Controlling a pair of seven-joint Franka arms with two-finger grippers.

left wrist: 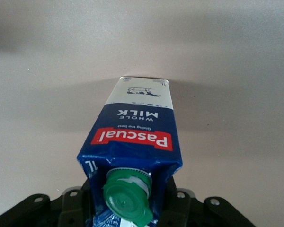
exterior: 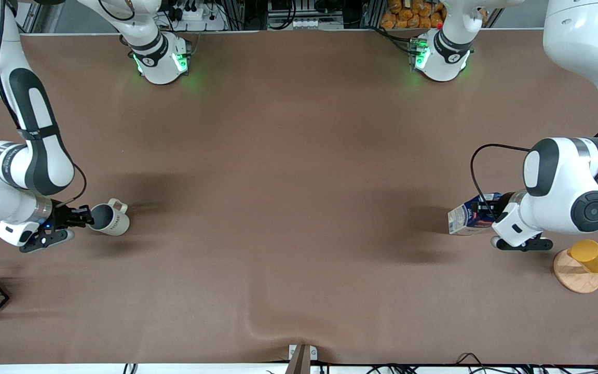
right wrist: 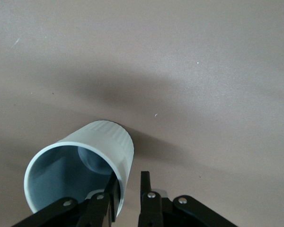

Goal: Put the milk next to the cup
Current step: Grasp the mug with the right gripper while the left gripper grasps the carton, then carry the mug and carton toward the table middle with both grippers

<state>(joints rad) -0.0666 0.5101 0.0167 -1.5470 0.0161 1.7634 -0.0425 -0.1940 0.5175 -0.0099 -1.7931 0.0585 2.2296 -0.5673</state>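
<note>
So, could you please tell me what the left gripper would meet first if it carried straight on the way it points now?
The left gripper points toward the right arm's end, jaws on the milk. Ahead lies bare table; the cup seems roughly in line.

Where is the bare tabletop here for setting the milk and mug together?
Bare: the wide brown tabletop between the off-white ceramic mug and the dark blue milk carton. Crowded: the left arm's end, where the left hand holds the carton beside the yellow cup on its wooden base; the right hand is closing on the mug's rim.
</note>
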